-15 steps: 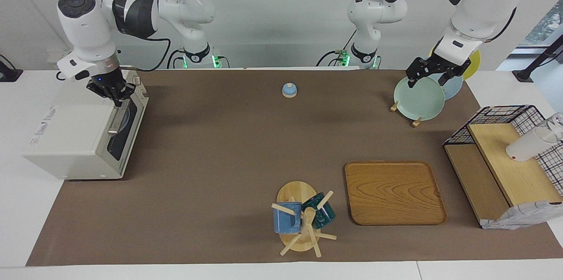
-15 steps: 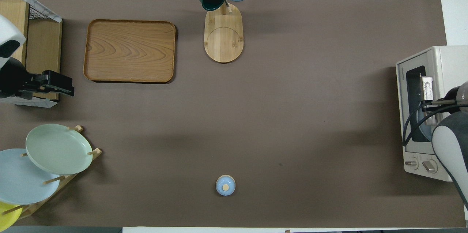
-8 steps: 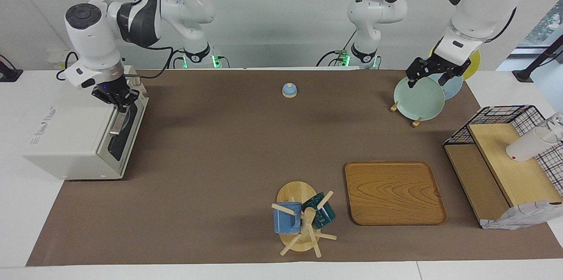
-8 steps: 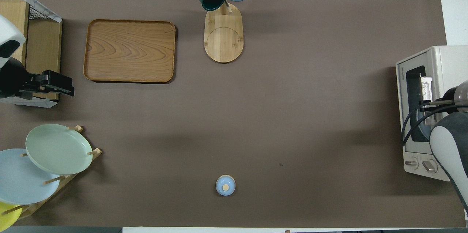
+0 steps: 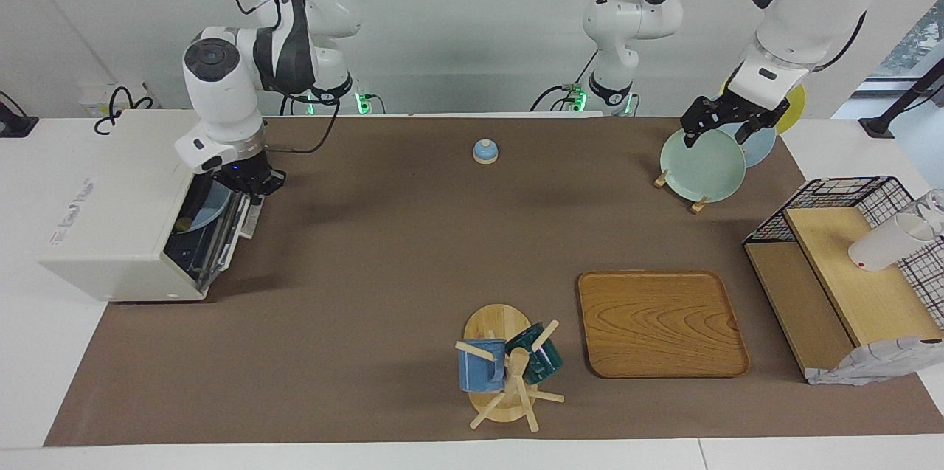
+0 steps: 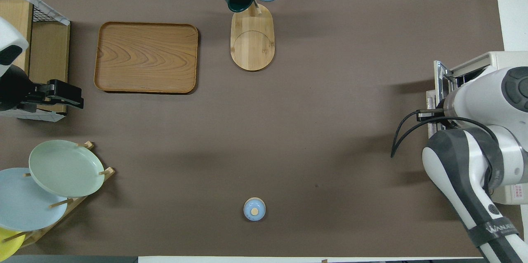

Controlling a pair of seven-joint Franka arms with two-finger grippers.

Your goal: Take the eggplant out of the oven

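Your right gripper [image 5: 249, 186] at oven [image 5: 110, 234] door's top edge; door tilted partly open, grip unclear. Eggplant not visible. Left gripper [image 5: 726, 123] waits at 1 o'clock over plate rack [image 5: 700, 167], fingers spread.

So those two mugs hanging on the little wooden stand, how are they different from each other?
The blue mug is a light, greyish blue, while the green mug is dark teal. The blue mug hangs toward the right arm's end of the table, the green mug toward the left arm's end. Both hang tilted on pegs of the same wooden mug stand.
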